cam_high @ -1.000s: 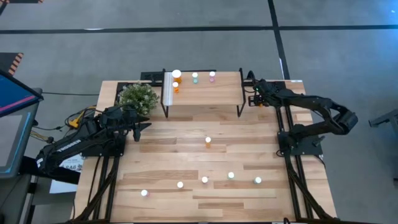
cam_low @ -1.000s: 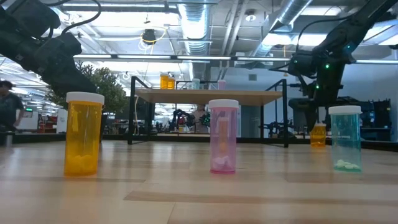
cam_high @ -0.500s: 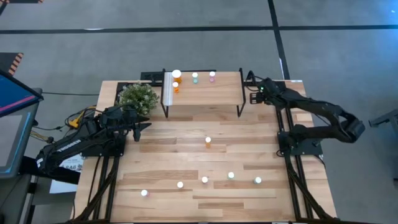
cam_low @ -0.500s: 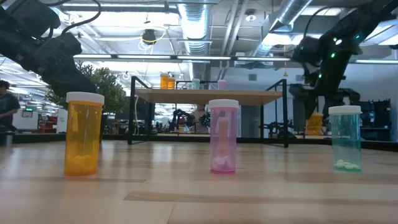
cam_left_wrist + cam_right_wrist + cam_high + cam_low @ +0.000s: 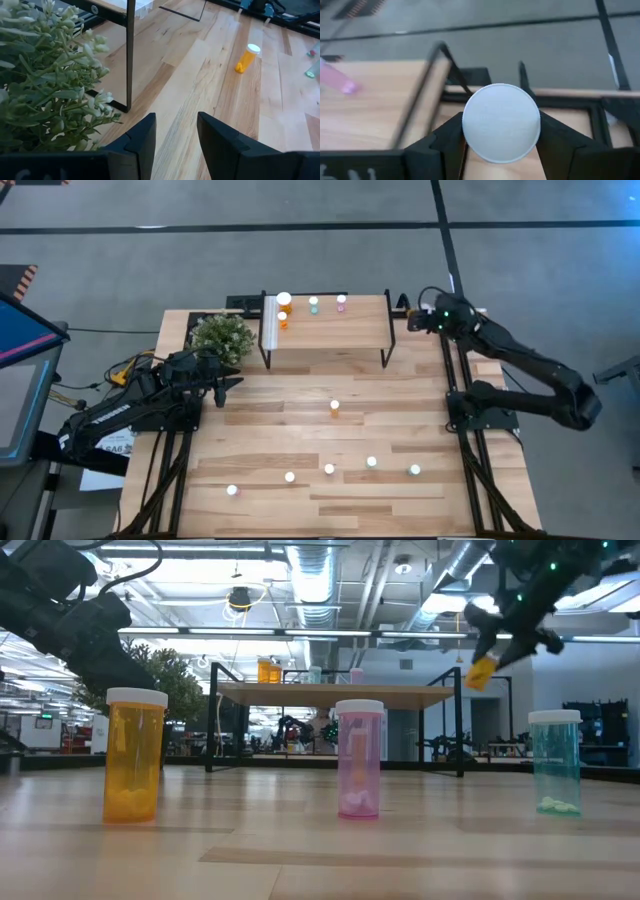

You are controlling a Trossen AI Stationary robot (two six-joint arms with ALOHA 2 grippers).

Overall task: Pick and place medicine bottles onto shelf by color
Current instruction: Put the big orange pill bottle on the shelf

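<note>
An orange medicine bottle (image 5: 481, 670) is gripped in the right gripper (image 5: 414, 321)'s closed jaws, raised beside the shelf (image 5: 355, 330)'s right end, next to be carried toward the orange bottles (image 5: 283, 318); the left gripper (image 5: 175, 145)'s jaws are kept open near the plant (image 5: 220, 335).

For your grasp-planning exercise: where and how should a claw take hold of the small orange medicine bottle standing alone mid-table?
Grip the small orange medicine bottle across its round body just under the white cap, coming straight down from above. It stands upright with open tabletop on every side, so nothing blocks the fingers.
</note>
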